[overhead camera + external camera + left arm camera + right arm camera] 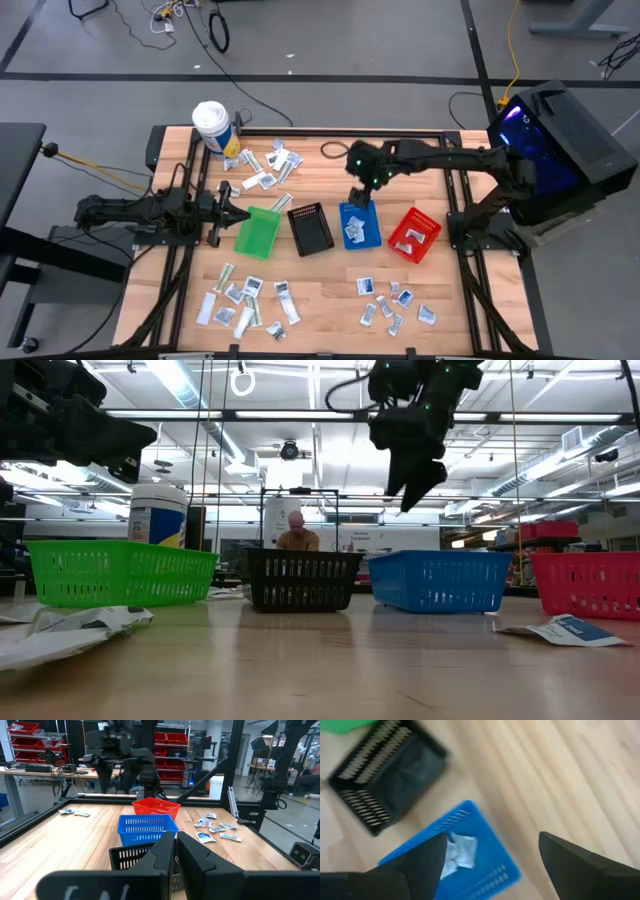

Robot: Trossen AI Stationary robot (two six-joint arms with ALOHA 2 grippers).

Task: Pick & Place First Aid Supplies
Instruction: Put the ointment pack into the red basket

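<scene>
We see the right hand (357,196) spread wide and empty, raised clear above the blue bin's (361,226) far rim. Nearer the front, crumpled white sachets (459,851) lie on that bin's slotted plastic floor; their long axis we cannot tell. Bare wood tabletop (555,780) lies open beside the bin. The left hand (228,209), pinched narrow, waits by the green bin (258,233).

Grey floor (330,90), ceiling strip lights (180,385)
</scene>
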